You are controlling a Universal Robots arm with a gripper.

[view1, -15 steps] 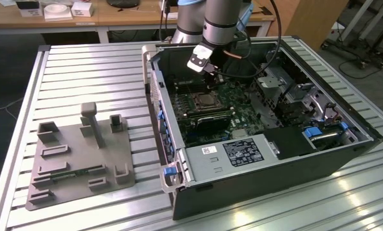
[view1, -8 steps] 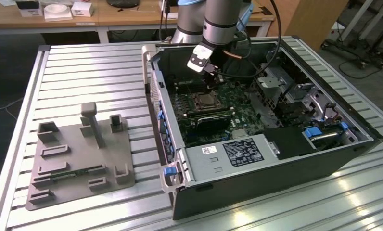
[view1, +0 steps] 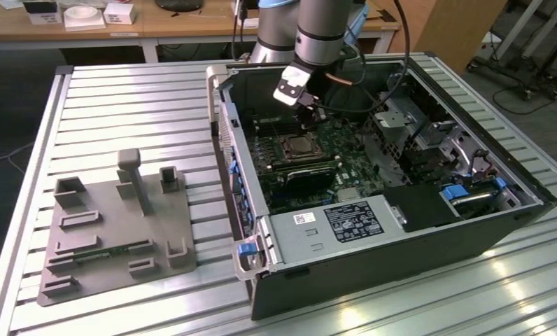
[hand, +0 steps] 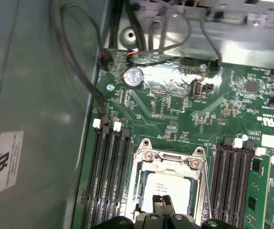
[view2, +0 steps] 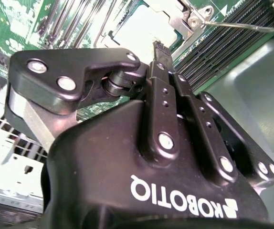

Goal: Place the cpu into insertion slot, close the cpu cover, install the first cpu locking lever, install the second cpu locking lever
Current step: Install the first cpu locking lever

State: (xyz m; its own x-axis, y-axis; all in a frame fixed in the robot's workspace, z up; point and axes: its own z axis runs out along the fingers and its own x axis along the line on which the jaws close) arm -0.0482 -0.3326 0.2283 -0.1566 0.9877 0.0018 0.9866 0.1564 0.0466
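Ribbed metal table (view1: 120, 91) under an opened computer case (view1: 400, 259), wooden desk (view1: 166, 21) behind. In the exterior view the arm reaches down into the case, and the gripper (view1: 306, 115) hangs just above the insertion slot (view1: 297, 145) on the green board. A grey fixture (view1: 120, 231) sits well apart on the exterior view's left, and the drive cage (view1: 418, 133) crowds the slot from the exterior view's right.

Over to the second wrist view: the fingers are drawn together, with nothing seen between them. Past the tip, the cpu (view2: 142, 28) lies flat in the slot, with the cpu cover (view2: 177, 16) framing it. A thin wire locking lever (view2: 242, 25) runs out across the memory slots (view2: 223, 47); which of the two it is, I cannot tell.

First wrist view now: the fingertips (hand: 158, 202) meet right over the cpu, and the cover looks down around it. I judge placing and covering done, with lever work in hand. That calls for a fine touch, because the wire is thin and memory slots flank the socket on both sides. Loose cables (hand: 79, 71) hang by the case wall, clear of the socket.
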